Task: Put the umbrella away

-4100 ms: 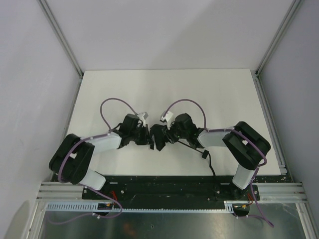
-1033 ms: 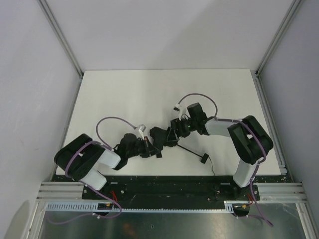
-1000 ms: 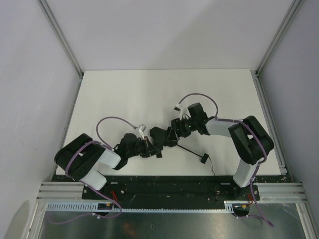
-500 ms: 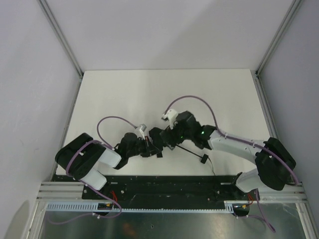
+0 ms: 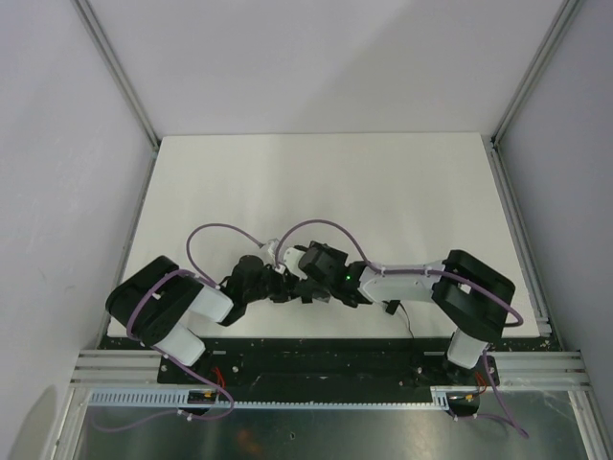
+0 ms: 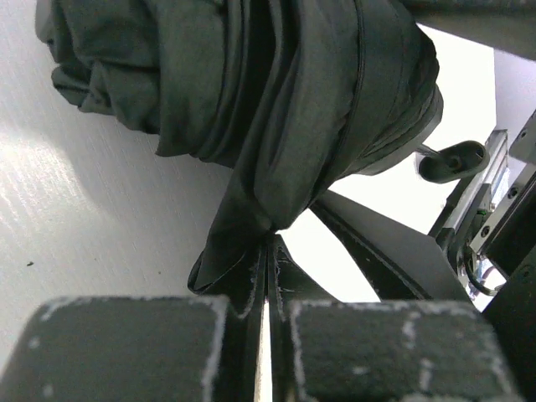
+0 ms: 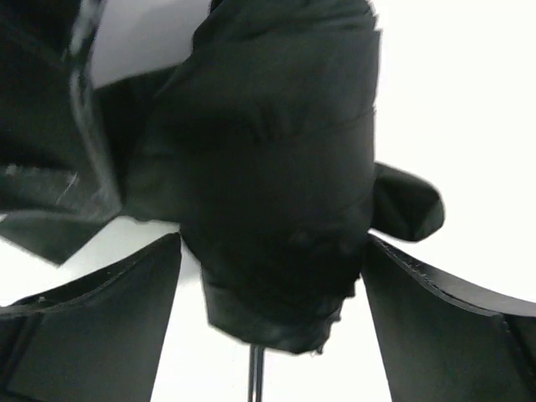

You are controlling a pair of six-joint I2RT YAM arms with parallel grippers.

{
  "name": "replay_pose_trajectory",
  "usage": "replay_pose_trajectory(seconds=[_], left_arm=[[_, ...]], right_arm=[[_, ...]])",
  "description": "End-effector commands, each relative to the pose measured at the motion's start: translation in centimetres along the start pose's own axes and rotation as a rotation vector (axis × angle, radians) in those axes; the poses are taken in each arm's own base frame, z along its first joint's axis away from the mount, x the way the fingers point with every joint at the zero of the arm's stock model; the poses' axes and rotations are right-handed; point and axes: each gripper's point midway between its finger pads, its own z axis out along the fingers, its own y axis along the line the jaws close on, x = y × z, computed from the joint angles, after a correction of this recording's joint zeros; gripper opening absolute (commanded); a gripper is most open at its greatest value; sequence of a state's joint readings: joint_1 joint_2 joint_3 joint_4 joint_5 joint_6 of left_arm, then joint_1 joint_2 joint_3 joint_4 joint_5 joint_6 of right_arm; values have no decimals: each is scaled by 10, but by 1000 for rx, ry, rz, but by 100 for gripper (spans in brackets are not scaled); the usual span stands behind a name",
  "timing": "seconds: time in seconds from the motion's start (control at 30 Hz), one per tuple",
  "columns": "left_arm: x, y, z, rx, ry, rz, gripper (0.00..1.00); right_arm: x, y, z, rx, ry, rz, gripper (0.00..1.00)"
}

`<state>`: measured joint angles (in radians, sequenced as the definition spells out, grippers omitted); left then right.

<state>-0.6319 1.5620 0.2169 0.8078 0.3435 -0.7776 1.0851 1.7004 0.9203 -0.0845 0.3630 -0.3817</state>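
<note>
The umbrella [image 5: 303, 287] is a crumpled black fabric bundle near the table's front edge, between both grippers. Its small handle [image 5: 391, 307] with a cord lies to the right. The shaft is mostly hidden under the right forearm. My left gripper [image 5: 281, 285] is shut on a flap of the canopy. In the left wrist view its jaws [image 6: 270, 251] pinch the fabric below the bundle [image 6: 276, 100]. My right gripper [image 5: 316, 276] is open. In the right wrist view [image 7: 272, 285] its fingers [image 7: 117, 318] straddle the bundle [image 7: 276, 167], with the thin shaft [image 7: 255, 377] below.
The white table [image 5: 316, 182] is walled by grey panels and aluminium posts on the left, back and right. The black base rail [image 5: 316, 353] runs along the front edge, close in front of the umbrella. The right forearm [image 5: 402, 278] lies low across the front right.
The right arm has moved only slightly towards the front. Its open gripper now sits over the canopy. The left gripper has stayed shut on the fabric.
</note>
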Motion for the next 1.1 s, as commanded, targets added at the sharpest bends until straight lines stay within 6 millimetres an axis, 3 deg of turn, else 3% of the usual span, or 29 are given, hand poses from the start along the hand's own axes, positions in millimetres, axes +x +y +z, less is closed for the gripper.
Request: replay_pose_trajectory(seconds=[0.0, 0.1, 0.3, 0.37, 0.57, 0.7, 0.8, 0.93, 1.07], left_arm=[[68, 74, -29, -289, 212, -29, 0], [67, 72, -29, -283, 208, -32, 0], [63, 63, -33, -242, 187, -39, 0], [59, 58, -36, -218, 170, -39, 0], [35, 38, -46, -150, 104, -54, 0], [11, 19, -50, -126, 61, -18, 0], [-3, 13, -51, -140, 47, 10, 0], [-10, 16, -47, -177, 54, 22, 0], [-4, 32, -37, -226, 83, 16, 0]], right_arm=[[-21, -19, 16, 51, -30, -16, 86], [-6, -17, 36, 18, 7, 17, 73], [22, 1, 57, -122, 70, 128, 14], [27, 7, 58, -190, 76, 171, 4], [22, 35, 34, -561, 17, 376, 0], [8, 45, 16, -813, -50, 573, 0], [8, 48, 10, -956, -44, 737, 0], [12, 47, 4, -1140, 1, 982, 0], [17, 44, 16, -1180, 46, 1141, 0]])
